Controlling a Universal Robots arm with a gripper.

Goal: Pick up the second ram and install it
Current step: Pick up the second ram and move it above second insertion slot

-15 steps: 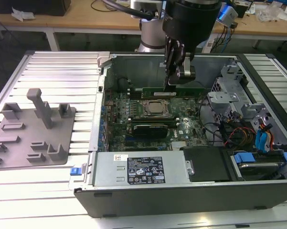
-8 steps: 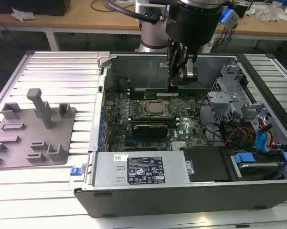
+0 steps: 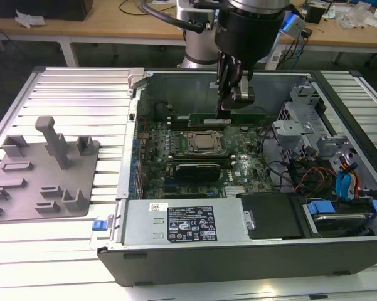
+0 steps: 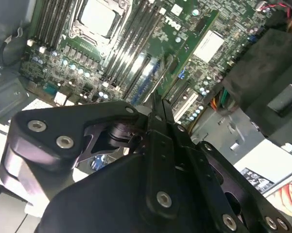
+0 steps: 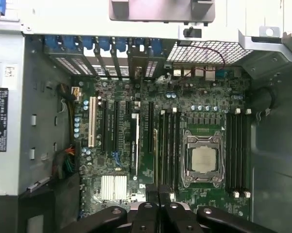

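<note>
both jaws tight on the second ram point(image 3: 204, 117), over the motherboard point(image 3: 248, 164)

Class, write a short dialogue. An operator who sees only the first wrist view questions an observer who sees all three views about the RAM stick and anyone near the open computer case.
Operator: In my first wrist view the stick is only a thin edge. How does it sit?
Observer: In the exterior view the claw grips the second ram from above. The long green stick lies level, on the side of the processor away from that camera.
Operator: Is anyone close to the case?
Observer: Yes. In the second wrist view a hand shows at the picture's edge, beside the silver power supply.
</note>
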